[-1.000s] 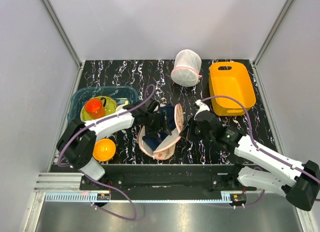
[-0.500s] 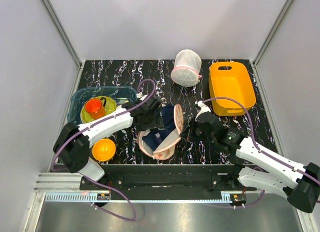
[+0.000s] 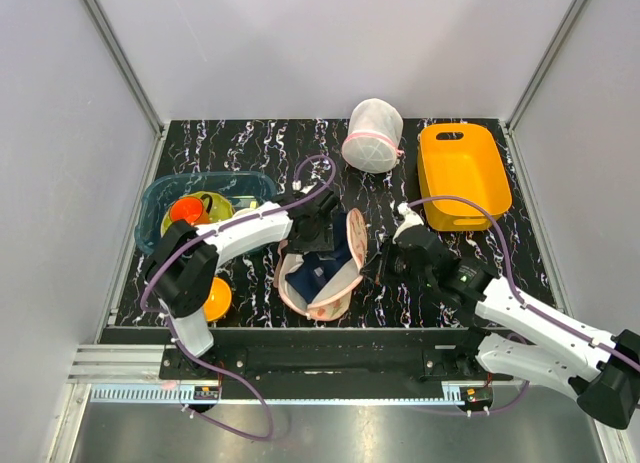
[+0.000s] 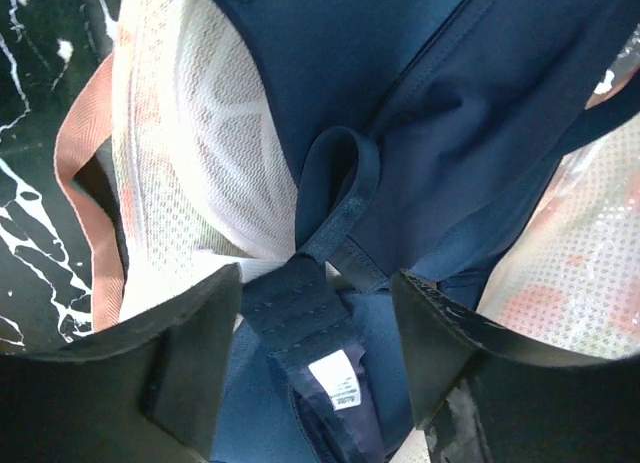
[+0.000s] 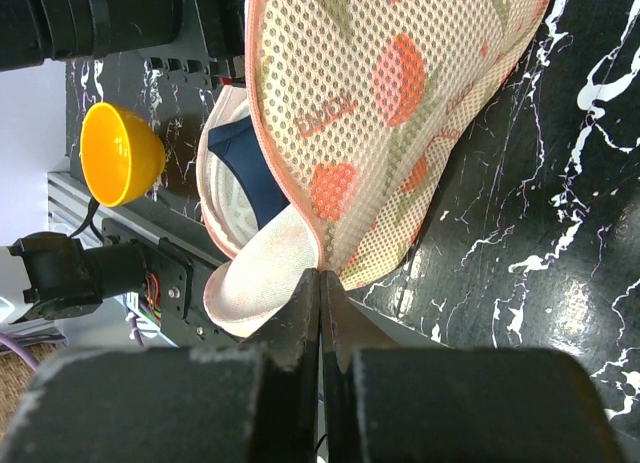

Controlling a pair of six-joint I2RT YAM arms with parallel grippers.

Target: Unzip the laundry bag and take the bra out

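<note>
1. Both tools are at the laundry bag, which lies open between the two arms; the bra sits inside it, partly exposed.
2. The left gripper stands apart, one finger on either side of the bra's hook band; if it closes off-centre, I'd guess it catches the white mesh lining too, and the bag lifts with the garment.
3. The right gripper is pinched together on the bag's pink edging; that is a thin hold, so a hard pull from the left may slip it free.
4. A strap could snag at the opening; the bag might then drag toward the yellow bowl.
</note>
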